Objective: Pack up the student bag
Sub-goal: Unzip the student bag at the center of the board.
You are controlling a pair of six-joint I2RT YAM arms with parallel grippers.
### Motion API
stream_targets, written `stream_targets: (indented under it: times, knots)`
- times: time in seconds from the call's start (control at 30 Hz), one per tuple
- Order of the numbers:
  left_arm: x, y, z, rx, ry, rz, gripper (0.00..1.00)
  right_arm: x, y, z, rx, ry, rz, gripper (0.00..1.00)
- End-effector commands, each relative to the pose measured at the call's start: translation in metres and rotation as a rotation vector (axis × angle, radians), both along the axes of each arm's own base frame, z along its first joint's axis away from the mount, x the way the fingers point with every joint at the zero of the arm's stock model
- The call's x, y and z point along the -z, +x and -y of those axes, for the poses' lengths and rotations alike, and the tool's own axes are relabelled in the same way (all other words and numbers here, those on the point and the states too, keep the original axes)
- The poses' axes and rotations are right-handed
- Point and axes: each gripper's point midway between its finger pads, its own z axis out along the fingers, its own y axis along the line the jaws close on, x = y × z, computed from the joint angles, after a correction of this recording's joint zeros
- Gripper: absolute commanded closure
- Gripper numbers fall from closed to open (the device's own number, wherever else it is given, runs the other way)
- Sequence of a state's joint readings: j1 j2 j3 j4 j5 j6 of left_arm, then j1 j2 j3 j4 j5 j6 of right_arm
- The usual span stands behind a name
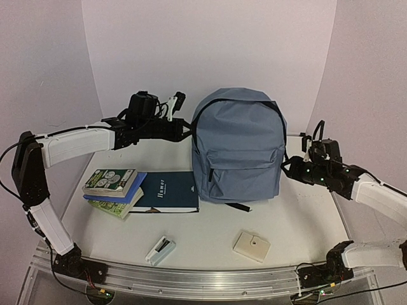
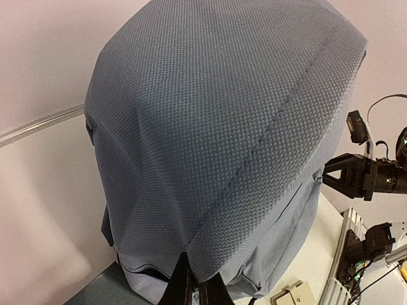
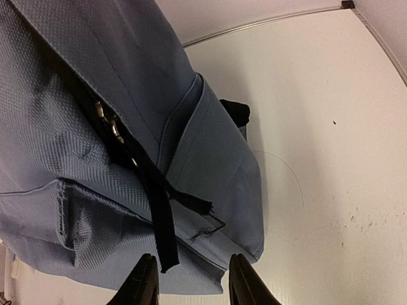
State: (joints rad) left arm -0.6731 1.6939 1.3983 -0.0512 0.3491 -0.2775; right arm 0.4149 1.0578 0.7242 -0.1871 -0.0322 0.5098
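Black strap [image 3: 162, 222] frays on bag [image 3: 76, 95]: right-wrist only.

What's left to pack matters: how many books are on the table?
4. Stacked left of the student bag: green-white top book, blue middle book, green bottom book. A navy book lies flat between them and the bag. More may be hidden.

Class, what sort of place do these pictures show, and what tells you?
Probably a robotics lab bench: left arm and right arm bolted to a metal rail, plain white table, staged backpack and books.
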Motion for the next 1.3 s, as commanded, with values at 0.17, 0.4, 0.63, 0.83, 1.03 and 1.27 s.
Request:
stream_targets:
  times: [0.17, 0.4, 0.63, 0.83, 1.03, 1.27]
  knots:
    - [-0.016, -0.002, -0.004, 0.008, -0.012, 0.027, 1.00, -0.028, 0.018, -0.004, -0.016, -0.012, 0.112, 0.71]
    - [-0.014, -0.006, -0.006, 0.021, 0.001, 0.015, 1.00, -0.031, 0.028, -0.008, -0.044, -0.064, 0.129, 0.93]
    - [-0.015, -0.017, -0.002, 0.093, 0.014, 0.029, 1.00, -0.072, 0.016, -0.010, -0.080, -0.019, 0.223, 1.00]
    - [-0.008, -0.020, 0.001, 0.132, 0.041, 0.036, 1.00, -0.118, 0.004, -0.019, -0.149, 0.028, 0.298, 1.00]
    - [-0.004, -0.023, 0.005, 0.157, 0.049, 0.035, 1.00, -0.135, 0.005, -0.025, -0.181, 0.036, 0.317, 1.00]
    - [-0.006, -0.010, -0.004, 0.036, 0.119, 0.121, 1.00, -0.119, 0.014, -0.021, -0.143, 0.008, 0.256, 1.00]
